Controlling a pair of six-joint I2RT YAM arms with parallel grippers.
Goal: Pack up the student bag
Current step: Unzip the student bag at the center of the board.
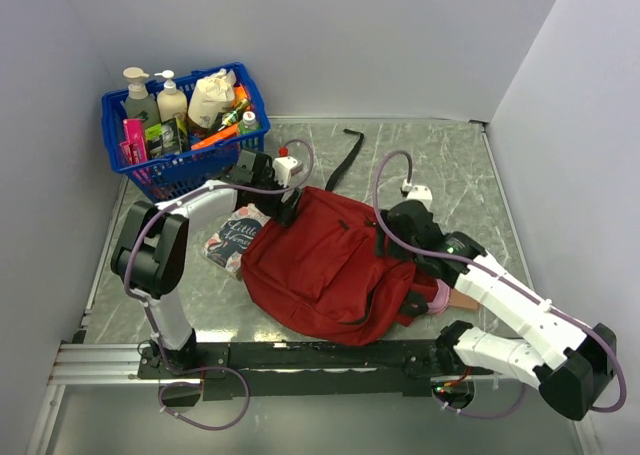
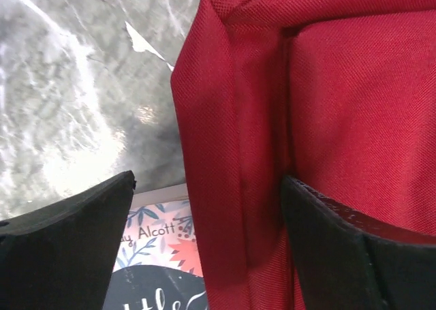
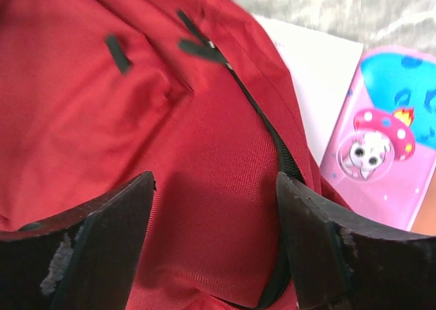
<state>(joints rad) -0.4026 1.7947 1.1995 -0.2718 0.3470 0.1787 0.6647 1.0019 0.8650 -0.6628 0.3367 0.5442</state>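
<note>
Nearest us, our right pincer [image 3: 214, 180] hangs spread over the near right end of the dark red soft fabric backpack [image 1: 325, 260], above its black zipper [image 3: 262, 119], pinching nothing. A pink cartoon pencil case [image 3: 381, 153] lies just beside. The backpack lies flat mid grey bench [image 1: 460, 155], front up, its long side slanting from near right to far left. At its far left corner our left pincer [image 2: 208, 180] is spread across the edge, beside a flowery book [image 1: 232, 237].
</note>
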